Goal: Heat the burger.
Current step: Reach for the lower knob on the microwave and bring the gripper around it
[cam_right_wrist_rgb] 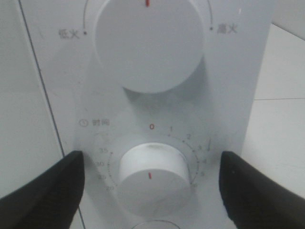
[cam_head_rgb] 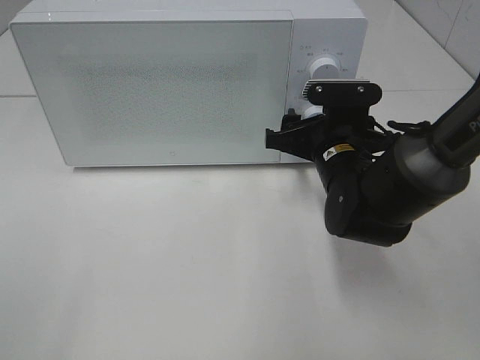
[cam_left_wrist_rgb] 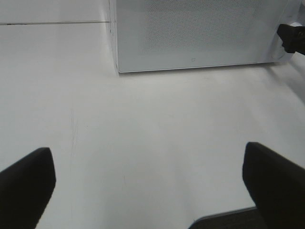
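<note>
Between the parted tips of the right pincer [cam_right_wrist_rgb: 151, 167] sits the timer knob [cam_right_wrist_rgb: 151, 181], straddled so closing and twisting can start the heating.

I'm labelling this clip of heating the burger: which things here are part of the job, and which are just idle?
In the job:
- microwave, door shut
- its timer dial
- right gripper, open, one finger on each side of that dial
- the burger itself is not visible

Idle:
- upper power dial
- left gripper, open above the white table
</note>
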{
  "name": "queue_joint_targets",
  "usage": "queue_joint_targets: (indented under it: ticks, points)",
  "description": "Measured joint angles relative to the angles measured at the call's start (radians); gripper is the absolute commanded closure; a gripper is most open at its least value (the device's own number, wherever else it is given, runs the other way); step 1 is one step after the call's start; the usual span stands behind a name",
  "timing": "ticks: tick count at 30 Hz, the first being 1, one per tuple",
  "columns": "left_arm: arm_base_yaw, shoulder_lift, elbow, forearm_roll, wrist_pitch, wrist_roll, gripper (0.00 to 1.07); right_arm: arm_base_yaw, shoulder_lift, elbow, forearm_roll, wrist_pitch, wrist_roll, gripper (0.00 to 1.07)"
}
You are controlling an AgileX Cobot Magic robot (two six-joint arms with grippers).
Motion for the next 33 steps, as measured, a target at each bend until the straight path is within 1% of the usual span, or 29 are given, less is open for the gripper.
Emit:
queue_joint_targets:
  ticks: [2, 5, 6, 7, 8, 9, 10, 11, 12, 13, 14, 15, 18, 24, 30, 31, 33]
  points:
    - [0.0, 0.0, 0.0, 0.0, 0.0, 0.0, 0.06, 0.0, 0.0, -0.009, -0.001, 0.002, 0.0, 0.39]
    - [0.0, 0.0, 0.0, 0.0, 0.0, 0.0, 0.06, 0.0, 0.0, -0.011, -0.001, 0.005, 0.0, 0.42]
    - [0.0, 0.0, 0.0, 0.0, 0.0, 0.0, 0.06, 0.0, 0.0, -0.012, -0.004, 0.007, 0.0, 0.5]
    - [0.0, 0.0, 0.0, 0.0, 0.0, 0.0, 0.06, 0.0, 0.0, -0.015, -0.007, 0.016, 0.0, 0.61]
    - [0.0, 0.0, 0.0, 0.0, 0.0, 0.0, 0.06, 0.0, 0.0, -0.015, -0.007, 0.016, 0.0, 0.61]
    - [0.0, 0.0, 0.0, 0.0, 0.0, 0.0, 0.06, 0.0, 0.0, -0.015, -0.004, 0.019, 0.0, 0.68]
    - [0.0, 0.0, 0.0, 0.0, 0.0, 0.0, 0.06, 0.0, 0.0, -0.015, 0.012, 0.02, 0.0, 0.81]
    - [0.0, 0.0, 0.0, 0.0, 0.0, 0.0, 0.06, 0.0, 0.0, -0.015, 0.012, 0.02, 0.0, 0.81]
    - [0.0, 0.0, 0.0, 0.0, 0.0, 0.0, 0.06, 0.0, 0.0, -0.014, 0.012, 0.02, 0.0, 0.88]
    - [0.0, 0.0, 0.0, 0.0, 0.0, 0.0, 0.06, 0.0, 0.0, -0.014, 0.015, 0.02, 0.0, 0.98]
    - [0.0, 0.0, 0.0, 0.0, 0.0, 0.0, 0.06, 0.0, 0.0, -0.014, 0.015, 0.02, 0.0, 0.98]
    - [0.0, 0.0, 0.0, 0.0, 0.0, 0.0, 0.06, 0.0, 0.0, -0.014, 0.015, 0.02, 0.0, 1.05]
    - [0.0, 0.0, 0.0, 0.0, 0.0, 0.0, 0.06, 0.0, 0.0, -0.014, 0.016, 0.02, 0.0, 1.07]
    - [0.0, 0.0, 0.0, 0.0, 0.0, 0.0, 0.06, 0.0, 0.0, -0.014, 0.015, 0.019, 0.025, 1.07]
    - [0.0, 0.0, 0.0, 0.0, 0.0, 0.0, 0.06, -0.001, 0.003, -0.008, -0.015, 0.005, 0.136, 1.07]
    - [0.0, 0.0, 0.0, 0.0, 0.0, 0.0, 0.06, -0.004, 0.008, -0.006, -0.027, 0.0, 0.209, 1.07]
    - [0.0, 0.0, 0.0, 0.0, 0.0, 0.0, 0.06, -0.005, 0.009, -0.005, -0.034, -0.003, 0.254, 1.07]
